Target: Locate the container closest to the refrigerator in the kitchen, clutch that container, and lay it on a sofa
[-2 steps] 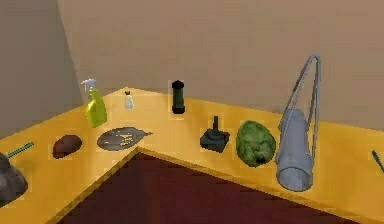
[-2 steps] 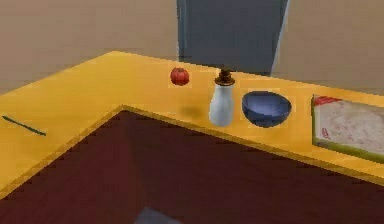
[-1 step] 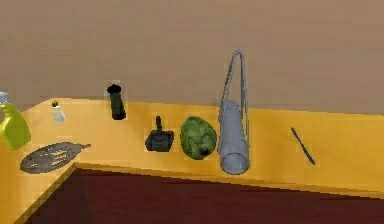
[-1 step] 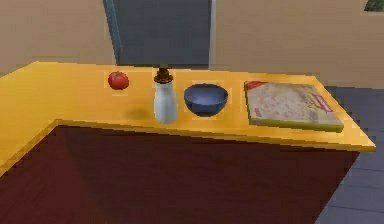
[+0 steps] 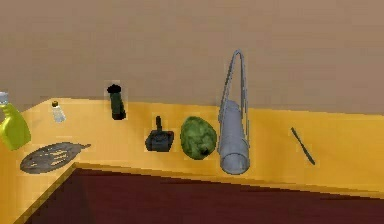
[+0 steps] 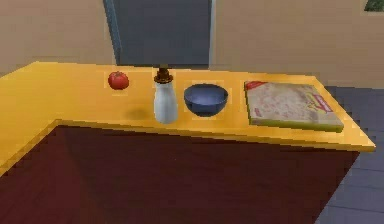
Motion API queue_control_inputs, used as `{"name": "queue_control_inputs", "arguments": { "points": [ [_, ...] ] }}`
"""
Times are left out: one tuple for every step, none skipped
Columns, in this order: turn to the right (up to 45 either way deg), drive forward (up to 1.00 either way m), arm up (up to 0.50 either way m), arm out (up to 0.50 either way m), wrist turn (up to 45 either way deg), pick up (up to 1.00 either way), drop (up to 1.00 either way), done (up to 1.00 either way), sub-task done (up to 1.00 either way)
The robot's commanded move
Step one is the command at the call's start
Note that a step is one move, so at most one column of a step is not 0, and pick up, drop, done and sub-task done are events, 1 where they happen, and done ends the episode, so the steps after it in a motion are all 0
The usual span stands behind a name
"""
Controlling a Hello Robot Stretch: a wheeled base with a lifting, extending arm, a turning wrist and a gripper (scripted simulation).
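A yellow kitchen counter (image 6: 60,95) runs along a beige wall. In the arm side view it carries a red round fruit (image 6: 118,80), a white bottle (image 6: 165,100) with a dark top, a blue bowl (image 6: 205,99) just beside the bottle, and a flat book-like slab (image 6: 292,104). In the forward view the counter holds a yellow-green bottle (image 5: 10,125), a small shaker (image 5: 58,112), a dark cup (image 5: 117,101), a grey pan (image 5: 50,157), a green leafy head (image 5: 198,138) and a tall grey cylinder (image 5: 234,135).

The gripper's state cannot be told, and neither can where these things lie relative to the gripper.

The likeliest container is the blue bowl or the dark cup. Which one stands nearest the refrigerator cannot be judged from here, so the main risk is choosing the wrong one. A second risk is that a reach for the bowl could tip the tall white bottle crowding its side.
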Motion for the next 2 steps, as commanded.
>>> {"name": "queue_control_inputs", "arguments": {
  "points": [
    [0.0, 0.00, 0.38, 0.00, 0.0, 0.00, 0.00, 0.00, 0.00],
    [0.0, 0.00, 0.00, 0.40, 0.0, 0.00, 0.00, 0.00, 0.00]
  ]
}}
